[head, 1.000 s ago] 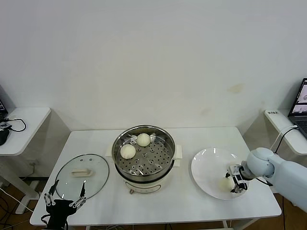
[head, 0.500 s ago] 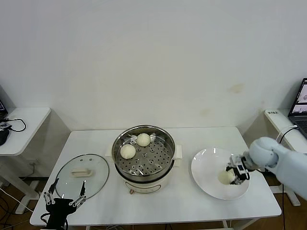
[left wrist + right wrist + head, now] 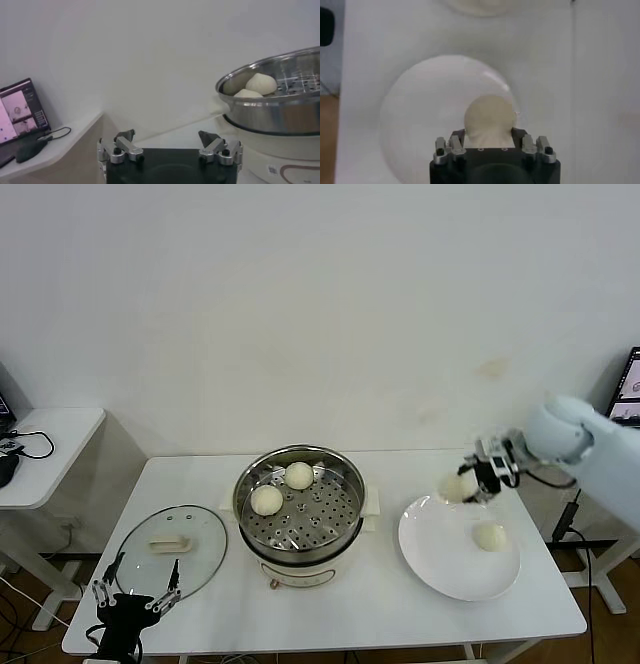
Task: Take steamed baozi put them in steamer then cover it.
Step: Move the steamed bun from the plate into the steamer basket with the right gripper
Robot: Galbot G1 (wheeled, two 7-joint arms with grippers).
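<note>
My right gripper (image 3: 470,482) is shut on a cream-white baozi (image 3: 454,487) and holds it in the air above the far edge of the white plate (image 3: 440,559). In the right wrist view the baozi (image 3: 489,118) sits between the jaws with the plate (image 3: 420,110) far below. One baozi (image 3: 489,536) lies on the plate. Two baozi (image 3: 267,500) (image 3: 299,475) lie in the steel steamer (image 3: 345,484), also seen in the left wrist view (image 3: 280,105). The glass cover (image 3: 170,548) lies flat at the table's left. My left gripper (image 3: 134,596) is open and parked at the front left edge.
The steamer sits in a cream-white pot base (image 3: 300,572) at the table's middle. Side tables stand at far left (image 3: 50,446) and far right (image 3: 590,434), each with a laptop. A white wall runs behind the table.
My right gripper has risen off the plate with a baozi in it and moved up and toward the far edge. The other baozi on the plate has come into view.
</note>
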